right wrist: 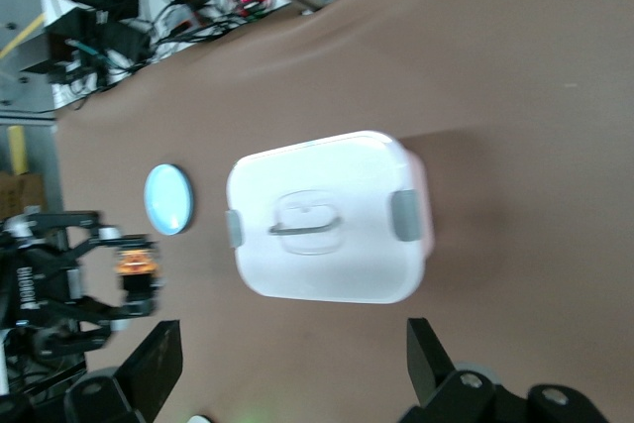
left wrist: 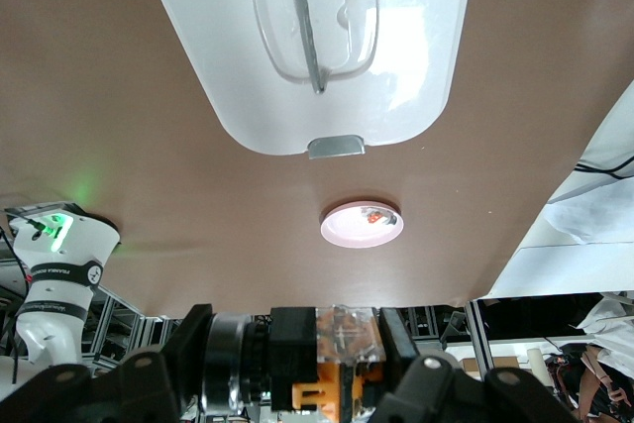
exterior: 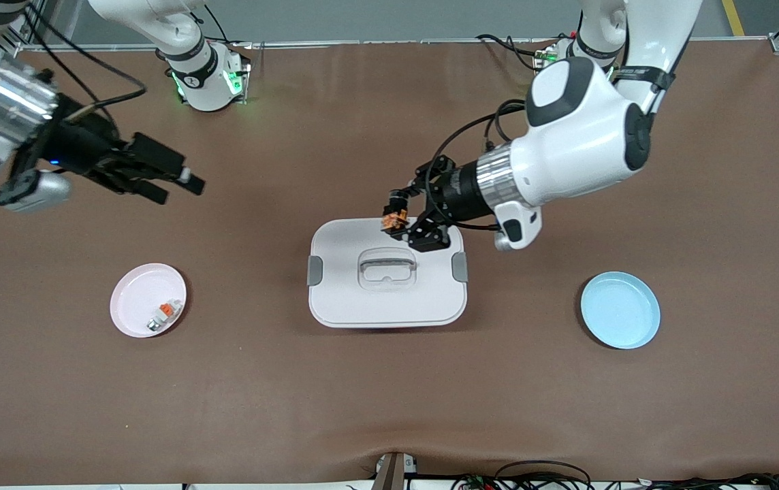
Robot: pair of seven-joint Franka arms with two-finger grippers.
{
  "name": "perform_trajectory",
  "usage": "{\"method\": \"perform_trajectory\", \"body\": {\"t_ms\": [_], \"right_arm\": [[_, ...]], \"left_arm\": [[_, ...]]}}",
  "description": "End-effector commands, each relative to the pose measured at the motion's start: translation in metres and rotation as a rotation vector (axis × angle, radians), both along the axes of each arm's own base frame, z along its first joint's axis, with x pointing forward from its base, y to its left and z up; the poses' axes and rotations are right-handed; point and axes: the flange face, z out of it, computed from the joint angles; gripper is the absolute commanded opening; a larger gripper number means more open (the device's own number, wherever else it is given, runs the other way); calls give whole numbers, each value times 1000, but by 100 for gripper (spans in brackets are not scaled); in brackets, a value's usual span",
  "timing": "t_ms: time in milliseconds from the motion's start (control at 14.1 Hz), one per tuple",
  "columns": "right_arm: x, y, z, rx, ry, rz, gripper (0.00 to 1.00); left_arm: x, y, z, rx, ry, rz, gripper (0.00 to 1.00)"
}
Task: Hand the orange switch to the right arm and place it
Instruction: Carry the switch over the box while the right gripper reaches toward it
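Note:
My left gripper (exterior: 400,221) is shut on the orange switch (exterior: 395,219), a tiny black part with an orange piece, and holds it over the edge of the white lidded box (exterior: 387,299) that faces the robots' bases. In the left wrist view the switch (left wrist: 342,359) sits clamped between the fingers. My right gripper (exterior: 175,184) is open and empty, in the air over the table toward the right arm's end. In the right wrist view its fingers (right wrist: 149,369) stand wide apart, and the switch (right wrist: 136,266) shows farther off in the left gripper.
A pink plate (exterior: 134,299) toward the right arm's end holds a small grey-white part with an orange piece (exterior: 163,314). A blue plate (exterior: 619,309) lies toward the left arm's end. The white box has a handle (exterior: 387,267) and grey side clips.

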Motion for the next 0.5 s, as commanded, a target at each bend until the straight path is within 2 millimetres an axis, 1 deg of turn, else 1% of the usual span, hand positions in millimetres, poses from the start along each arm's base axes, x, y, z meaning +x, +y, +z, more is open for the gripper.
{"method": "perform_trajectory", "body": {"t_ms": [0,71,213,284,355,426], "right_arm": [[-11,30,-19,34,-16,-6,100],[-13,41,-28,34,-29,-6,100],[-15,58,-48,29,-58,8,100],[-18,72,-51,30,-66,22,100],[-18,81,-59,24,-61,35,100],[-18,82,-62,22,-57,40,100]], "left_arm": [[-7,-26,1,-33,16,37,26],[-10,-37,-5,-38,17,45,26],[-22,-57,-7,-43,11,38,26],[-26,-64,-11,-41,11,30,26],[-31,-71,-12,-42,6,25,26],[-35,-77,-16,-41,6,21,26]]}}
